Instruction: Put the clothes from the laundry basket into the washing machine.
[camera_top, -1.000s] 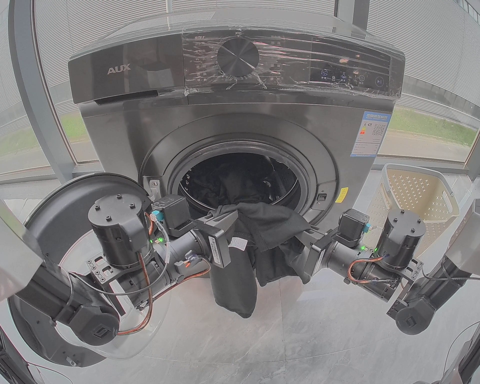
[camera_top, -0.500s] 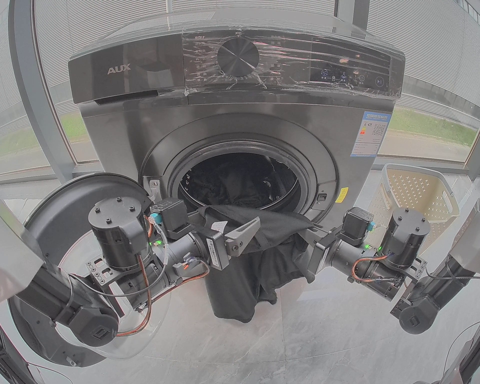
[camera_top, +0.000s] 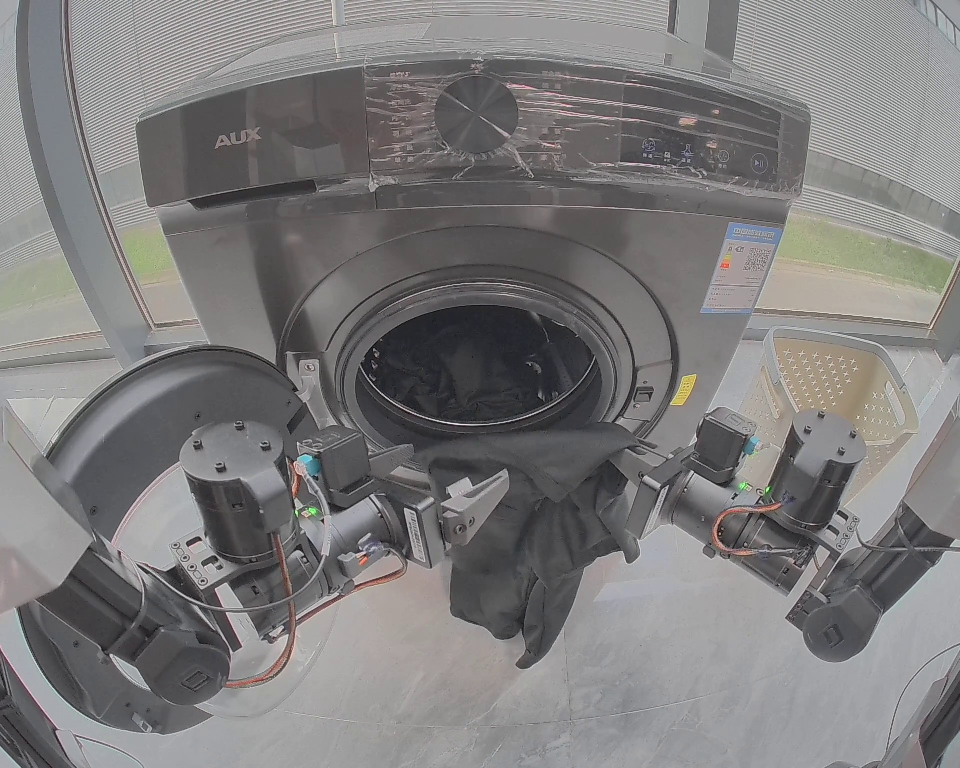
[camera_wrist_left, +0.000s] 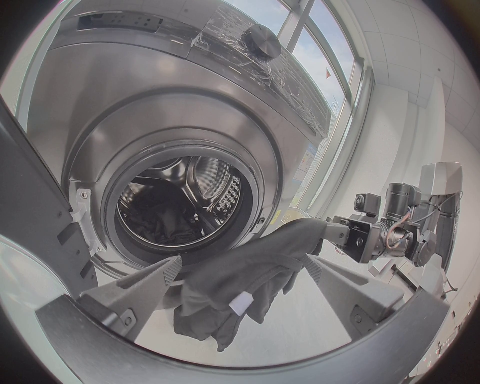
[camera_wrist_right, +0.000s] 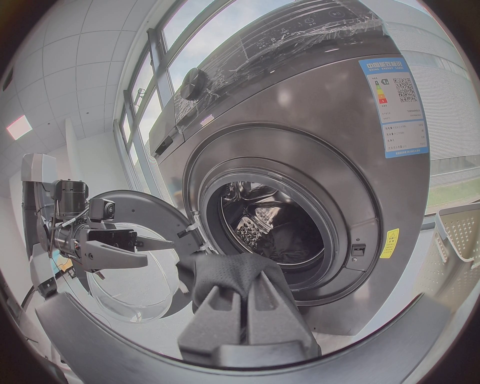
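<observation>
My right gripper (camera_top: 628, 468) clamped on a black garment (camera_top: 530, 520) hanging at centre frame, below the drum (camera_top: 590, 340) of the washing machine (camera_top: 250, 260), dark clothes (camera_top: 470, 365) inside, my left gripper (camera_wrist_left: 240, 262) spread open at its left, laundry basket (camera_top: 835, 385) at right edge

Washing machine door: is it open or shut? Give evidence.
Open. The door stands swung out left of the washing machine; its drum mouth is uncovered, dark clothes visible inside.

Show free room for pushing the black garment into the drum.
Free: the upper steel drum, above the dark clothes pile. Crowded: the lower rim, where the black cloth garment hangs between the open left gripper and shut right gripper.
</observation>
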